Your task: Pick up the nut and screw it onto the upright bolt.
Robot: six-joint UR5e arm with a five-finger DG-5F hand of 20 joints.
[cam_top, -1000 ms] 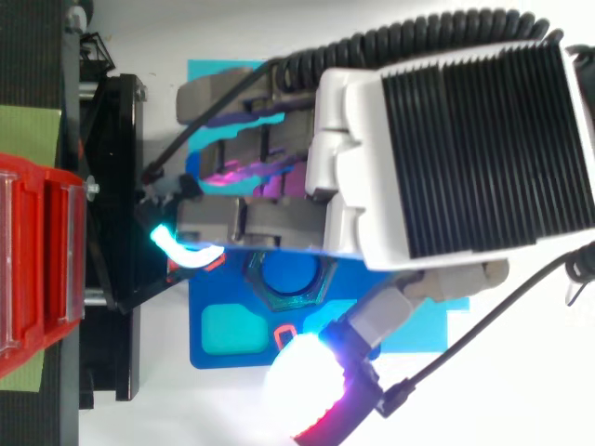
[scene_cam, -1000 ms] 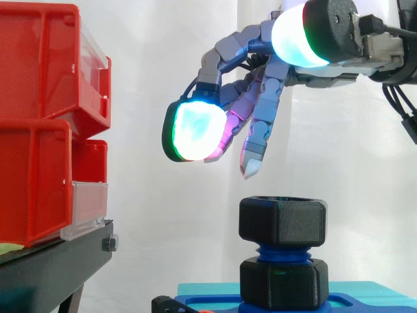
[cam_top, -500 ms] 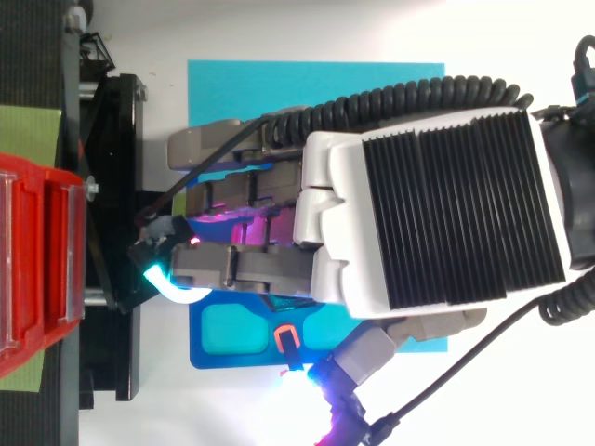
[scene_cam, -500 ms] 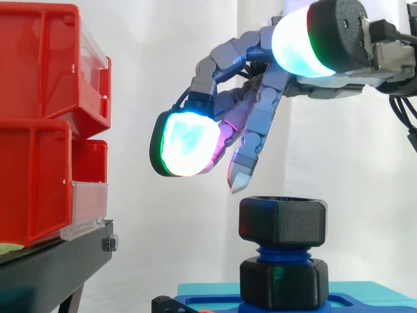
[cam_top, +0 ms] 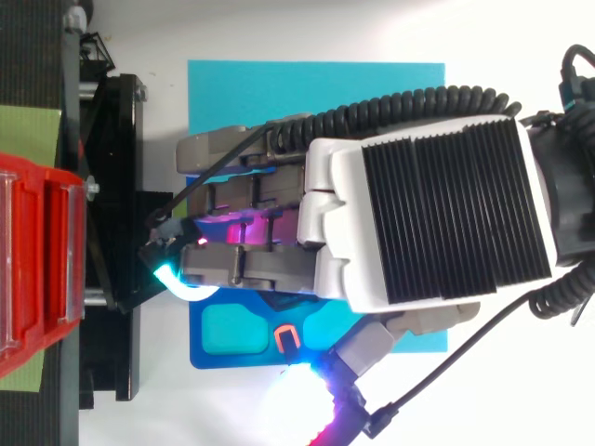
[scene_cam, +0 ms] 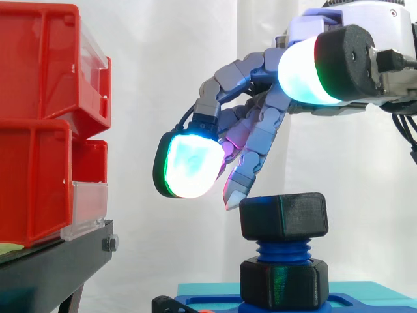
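Note:
A black hex nut [scene_cam: 283, 216] sits slightly tilted on top of the blue upright bolt [scene_cam: 281, 250], whose threads show below it. A second black hex piece [scene_cam: 283, 282] rings the bolt's foot on the blue base plate [cam_top: 218, 358]. My hand [scene_cam: 257, 120] hovers over the nut from the right, fingers relaxed and spread, palm down. One grey fingertip [scene_cam: 232, 195] reaches the nut's upper left edge. A glowing pad [scene_cam: 190, 165] hangs left of the nut, apart from it. From above, the fingers hide most of the nut and bolt.
Stacked red bins [scene_cam: 45, 124] stand on a black stand [scene_cam: 55, 267] at the left, close to the fingertips. A cyan mat [cam_top: 316, 84] lies under the blue base plate. A white curtain hangs behind.
The hand has come down and leftward over the bolt, bringing a fingertip to the nut's edge. The nut has turned a little and now sits tilted.

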